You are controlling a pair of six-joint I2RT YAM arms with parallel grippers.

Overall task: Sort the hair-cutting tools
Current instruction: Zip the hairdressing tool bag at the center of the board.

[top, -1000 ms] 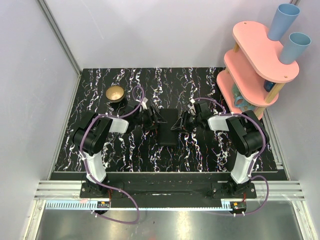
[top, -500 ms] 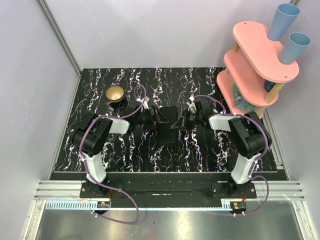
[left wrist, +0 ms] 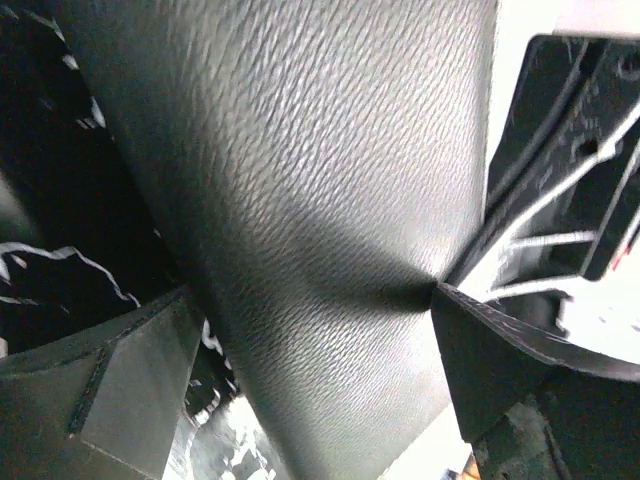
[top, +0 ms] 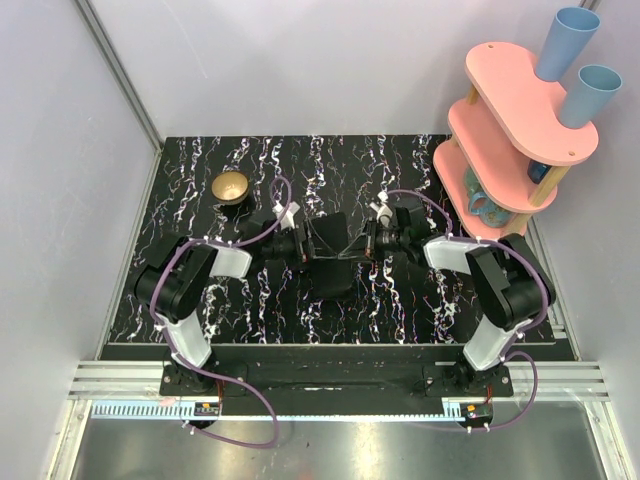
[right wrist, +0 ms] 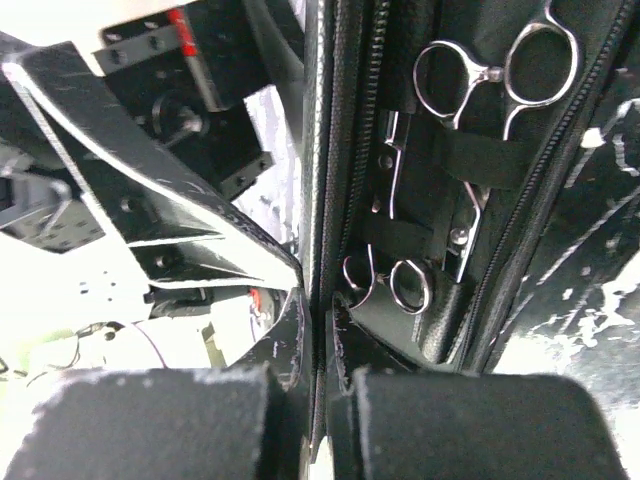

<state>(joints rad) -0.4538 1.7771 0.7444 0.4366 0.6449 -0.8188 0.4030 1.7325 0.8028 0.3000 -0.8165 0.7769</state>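
Observation:
The black folding case [top: 335, 268] lies mid-table with one flap standing up. My right gripper [top: 366, 243] is shut on that flap's zipped edge [right wrist: 322, 200]; in the right wrist view the fingertips [right wrist: 300, 330] pinch it. Inside the case, held under straps, are two of the hair-cutting tools: one pair of scissors [right wrist: 497, 75] higher up and another [right wrist: 410, 285] lower down. My left gripper [top: 304, 241] is open on the flap's outer side. Its grained leather [left wrist: 330, 200] fills the left wrist view between the wide-apart fingers [left wrist: 130, 390].
A small brass bowl [top: 231, 186] sits at the back left of the black marbled mat [top: 200, 300]. A pink tiered shelf [top: 515, 130] with two blue cups [top: 565, 40] stands at the back right, close to the right arm.
My right gripper has closed on the flap's edge. My left gripper has opened wider. The flap now stands more upright between the two grippers.

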